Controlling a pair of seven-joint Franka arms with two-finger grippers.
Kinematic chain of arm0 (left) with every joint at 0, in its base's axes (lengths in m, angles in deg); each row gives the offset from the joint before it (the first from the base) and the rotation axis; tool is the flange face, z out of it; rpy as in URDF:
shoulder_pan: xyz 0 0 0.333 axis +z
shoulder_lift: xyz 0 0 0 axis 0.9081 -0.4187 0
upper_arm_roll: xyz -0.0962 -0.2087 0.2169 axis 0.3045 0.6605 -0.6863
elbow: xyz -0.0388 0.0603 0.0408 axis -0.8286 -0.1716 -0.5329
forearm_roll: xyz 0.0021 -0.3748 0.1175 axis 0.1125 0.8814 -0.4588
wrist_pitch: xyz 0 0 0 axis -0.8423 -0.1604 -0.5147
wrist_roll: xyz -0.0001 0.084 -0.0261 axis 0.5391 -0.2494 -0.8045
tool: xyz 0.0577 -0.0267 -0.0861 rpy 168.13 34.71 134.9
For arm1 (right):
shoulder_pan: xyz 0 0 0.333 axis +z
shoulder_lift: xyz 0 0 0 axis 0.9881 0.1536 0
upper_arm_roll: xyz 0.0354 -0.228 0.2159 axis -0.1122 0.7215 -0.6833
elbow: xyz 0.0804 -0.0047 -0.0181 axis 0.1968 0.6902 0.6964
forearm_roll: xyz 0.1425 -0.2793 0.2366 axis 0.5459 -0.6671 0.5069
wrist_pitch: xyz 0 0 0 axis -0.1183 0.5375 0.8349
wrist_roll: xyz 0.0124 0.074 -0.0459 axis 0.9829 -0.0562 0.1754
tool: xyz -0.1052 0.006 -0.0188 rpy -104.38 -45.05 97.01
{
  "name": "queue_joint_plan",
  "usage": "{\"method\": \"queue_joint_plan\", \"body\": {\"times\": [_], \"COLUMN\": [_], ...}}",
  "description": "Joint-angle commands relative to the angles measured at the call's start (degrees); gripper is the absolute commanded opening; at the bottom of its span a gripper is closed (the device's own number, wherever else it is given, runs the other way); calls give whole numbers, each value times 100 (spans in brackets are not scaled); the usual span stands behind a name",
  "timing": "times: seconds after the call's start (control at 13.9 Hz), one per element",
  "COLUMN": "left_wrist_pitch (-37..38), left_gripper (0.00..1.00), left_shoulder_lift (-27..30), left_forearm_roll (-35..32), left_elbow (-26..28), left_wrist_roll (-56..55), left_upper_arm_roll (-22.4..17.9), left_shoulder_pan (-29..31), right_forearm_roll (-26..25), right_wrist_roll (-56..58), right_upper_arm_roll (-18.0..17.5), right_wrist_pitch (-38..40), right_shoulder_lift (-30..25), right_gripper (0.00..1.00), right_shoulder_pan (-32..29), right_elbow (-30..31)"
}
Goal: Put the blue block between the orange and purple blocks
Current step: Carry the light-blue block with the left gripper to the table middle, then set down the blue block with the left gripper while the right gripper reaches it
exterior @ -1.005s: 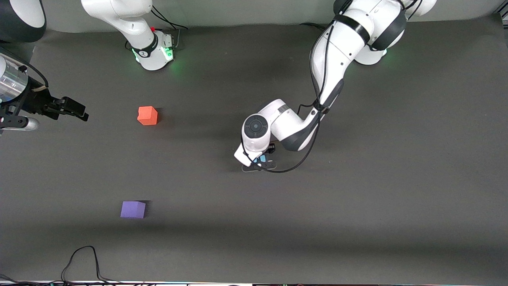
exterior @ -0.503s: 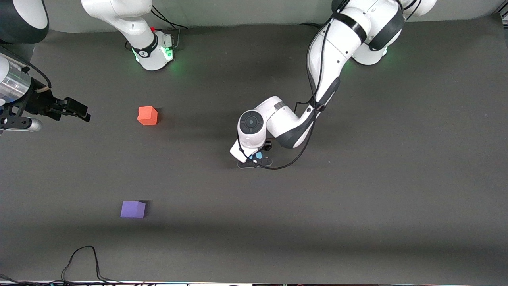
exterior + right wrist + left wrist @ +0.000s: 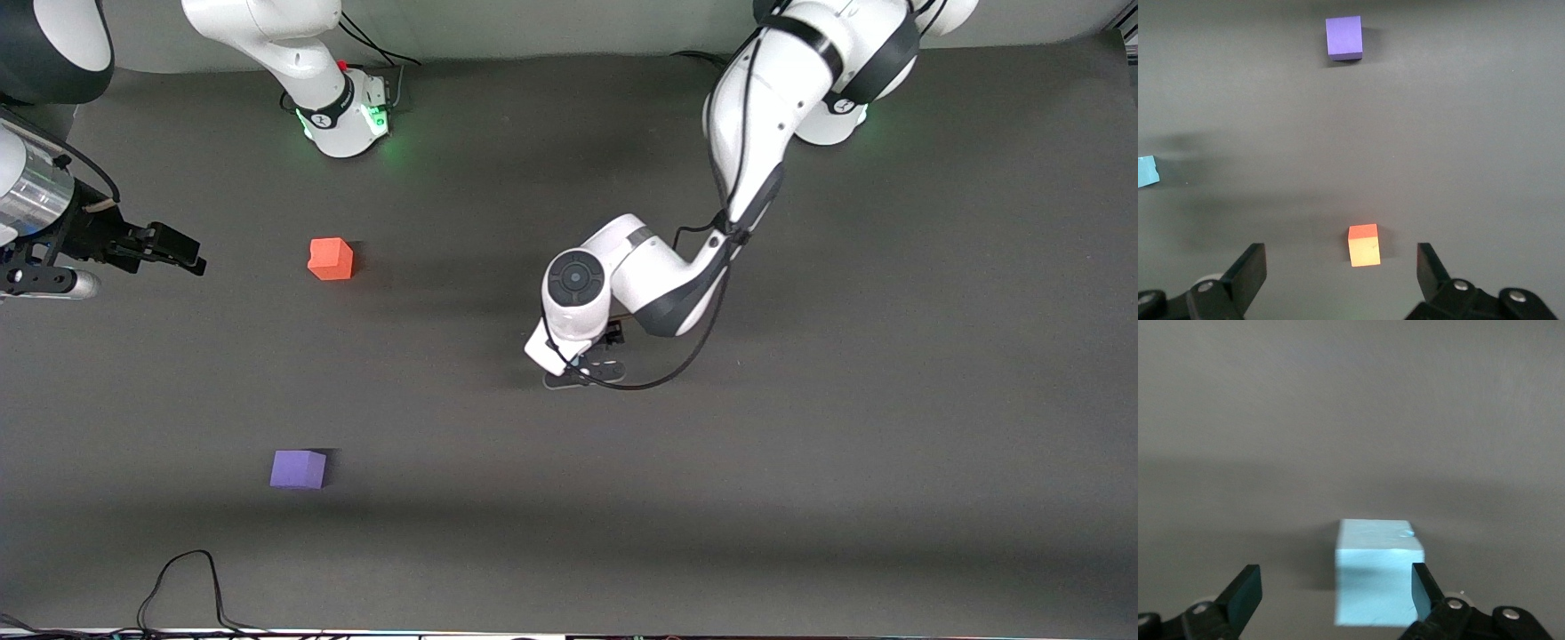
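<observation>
Left wrist view reveals what the front hides: the left gripper (image 3: 1331, 593) spread wide above the small sky-blue foam cube (image 3: 1378, 570), neither finger (image 3: 1426, 587) touching it, nothing clamped. It sits mid-table on the dark grey matte tabletop (image 3: 889, 400). The right gripper (image 3: 1341, 270) waits open and empty near the orange-red cube (image 3: 331, 259), with the violet-purple cube (image 3: 298, 468) nearer the front camera.

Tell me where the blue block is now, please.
The blue block sits on the table below the open fingers of the left end effector, toward the left arm's end from the orange block.
</observation>
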State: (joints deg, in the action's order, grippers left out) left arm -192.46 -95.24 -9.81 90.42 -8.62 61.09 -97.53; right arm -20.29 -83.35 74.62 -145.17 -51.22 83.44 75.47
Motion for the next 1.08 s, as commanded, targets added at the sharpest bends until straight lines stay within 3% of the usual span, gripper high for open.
{"method": "queue_joint_plan", "body": {"times": [0.0, 0.22, 0.57, 0.79, 1.01], "left_wrist_pitch": [785, 1138, 1366, 1710, 1859], "left_gripper": [100, 100, 100, 100, 100], "left_shoulder_lift": [786, 1752, 3554, 4074, 4338], "left_forearm_roll": [-52, 123, 290, 703, 739], "left_elbow": [222, 808, 2347, 2568, 2595], "left_wrist_roll": [526, 1885, 3801, 4656, 5324], "left_upper_arm_roll": [-10, 17, -254, -1193, -1941], "left_shoulder_pan": [326, 1247, 2479, 2428, 2428], "right_forearm_roll": [-19, -10, -115, -843, -1283], "right_wrist_roll": [-67, -813, -2411, -3054, -3836], "right_upper_arm_roll": [-157, -604, -2185, -3029, -3181], "right_wrist_pitch": [28, 37, 11, -103, -1032], "right_shoulder_lift": [220, 615, 2160, 2944, 3612], "right_gripper": [100, 100, 100, 100, 100], "right_shoulder_pan": [141, 404, 466, 571, 1018], "right_elbow": [-359, -719, -2194, -2680, -2751]}}
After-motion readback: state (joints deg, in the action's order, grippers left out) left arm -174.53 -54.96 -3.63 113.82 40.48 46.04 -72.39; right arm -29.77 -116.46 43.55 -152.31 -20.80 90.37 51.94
